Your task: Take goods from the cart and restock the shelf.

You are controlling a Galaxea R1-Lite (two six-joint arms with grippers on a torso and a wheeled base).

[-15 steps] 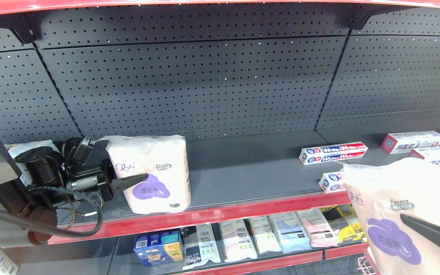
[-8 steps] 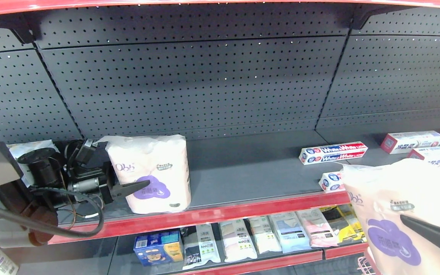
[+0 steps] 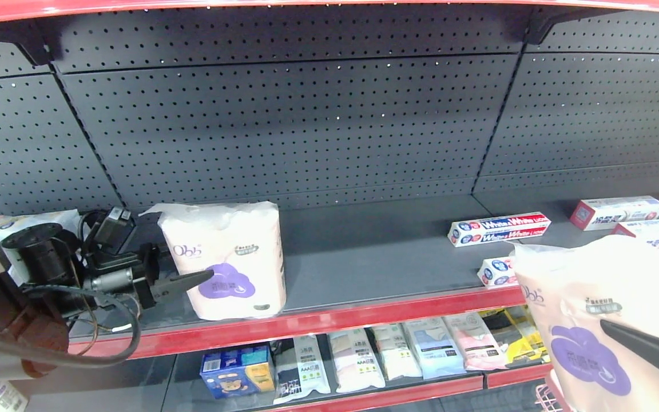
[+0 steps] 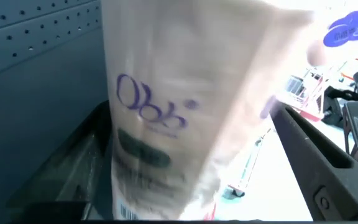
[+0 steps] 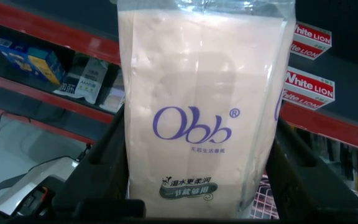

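A pink pack of toilet rolls (image 3: 226, 260) with a purple label stands upright on the dark shelf (image 3: 375, 252), near its red front edge. My left gripper (image 3: 189, 274) is at the pack's left side, open, with the pack (image 4: 166, 112) loosely between its fingers and a gap at one finger (image 4: 316, 168). At the lower right, in front of the shelf, my right gripper (image 3: 638, 343) is shut on a second, identical pack (image 3: 592, 320), held upright. In the right wrist view its fingers press both sides of that pack (image 5: 197, 124).
Toothpaste boxes (image 3: 498, 229) (image 3: 618, 212) lie on the shelf's right part, with a small box (image 3: 495, 272) at the edge. Bare shelf lies between the standing pack and those boxes. The lower shelf holds packets (image 3: 375, 355) and a blue box (image 3: 238, 369). Another pack (image 3: 3, 220) sits behind the left arm.
My left gripper has drawn back to the left and slightly down, away from the standing pack, which stays in place. The right arm with its pack has hardly moved.
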